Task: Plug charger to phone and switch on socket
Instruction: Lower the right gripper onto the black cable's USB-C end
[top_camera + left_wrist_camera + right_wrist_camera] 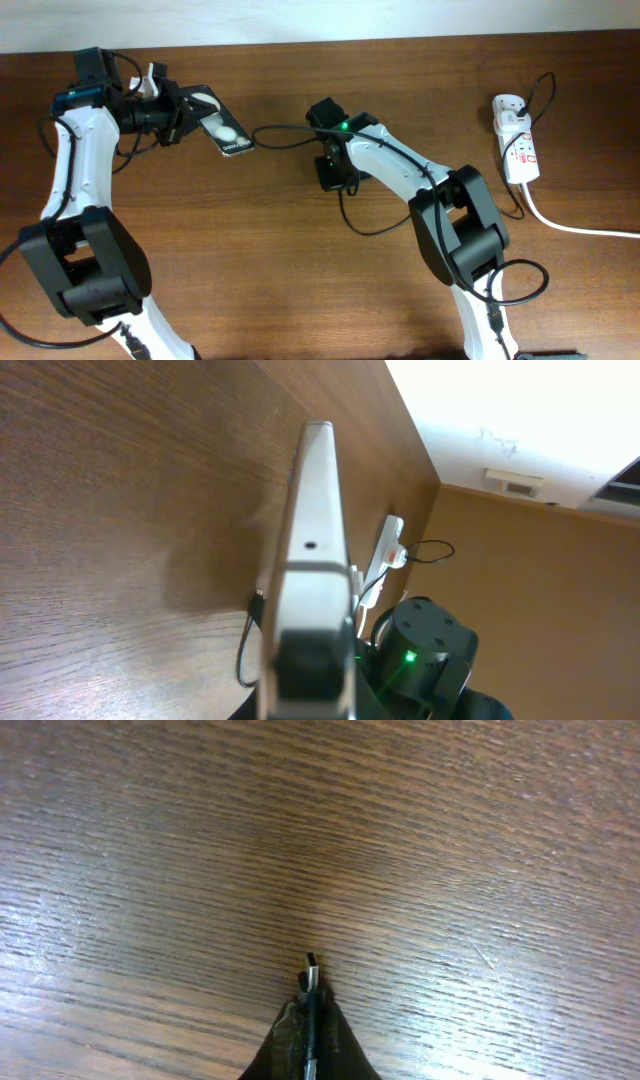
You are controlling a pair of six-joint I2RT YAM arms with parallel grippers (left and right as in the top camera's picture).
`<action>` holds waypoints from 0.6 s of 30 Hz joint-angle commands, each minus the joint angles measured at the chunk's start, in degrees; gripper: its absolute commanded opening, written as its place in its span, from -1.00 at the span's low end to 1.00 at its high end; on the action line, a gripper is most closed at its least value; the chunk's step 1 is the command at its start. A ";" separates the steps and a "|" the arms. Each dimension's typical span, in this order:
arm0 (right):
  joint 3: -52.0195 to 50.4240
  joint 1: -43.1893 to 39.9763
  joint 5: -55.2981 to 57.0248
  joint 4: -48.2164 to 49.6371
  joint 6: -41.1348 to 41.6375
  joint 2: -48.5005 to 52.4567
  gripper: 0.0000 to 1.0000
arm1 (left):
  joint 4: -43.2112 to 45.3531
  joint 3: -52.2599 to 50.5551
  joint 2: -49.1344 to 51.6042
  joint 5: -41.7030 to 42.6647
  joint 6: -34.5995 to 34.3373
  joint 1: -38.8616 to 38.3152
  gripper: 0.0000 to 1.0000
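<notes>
Above the brown wooden table (250, 260), the overhead camera is showing the left gripper (200, 112) at the far left, closing its fingers on one end of the slim black glossy phone (226, 130), whose face is reflecting a round white spot. The right gripper (332, 172) is sitting near the middle of the table, well apart from the phone, and its fingers are too dark to read from up here. The small white oblong socket (515, 140) with red markings is lying at the far right edge, with its thick white cord (580, 228) trailing off to the right. Along the left wrist camera's line of sight, the phone (315, 510) is turning its pale narrow edge to the lens and is being clamped at the near end by the left gripper (308, 655). Whether it is touching the wood I cannot tell. The socket (392, 542) is showing small and far beyond it. Down at the right wrist camera, the right gripper (310, 1005) is pinching its two dark fingers together on the thin black charger (311, 965), whose small connector tip is poking out past them over bare wood grain.
</notes>
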 commanded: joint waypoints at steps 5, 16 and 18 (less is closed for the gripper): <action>-1.31 -1.95 -13.94 1.46 1.77 1.79 -0.92 | 0.07 0.37 -1.62 1.55 1.18 -0.04 -1.00; -1.33 -12.81 -50.95 -3.28 -26.01 -20.55 -0.92 | 0.09 0.37 -1.62 1.73 1.18 -0.42 -1.00; -1.33 -12.81 -54.05 -4.55 -27.98 -22.29 -0.92 | 0.11 0.37 -1.62 1.73 1.18 -0.85 -1.00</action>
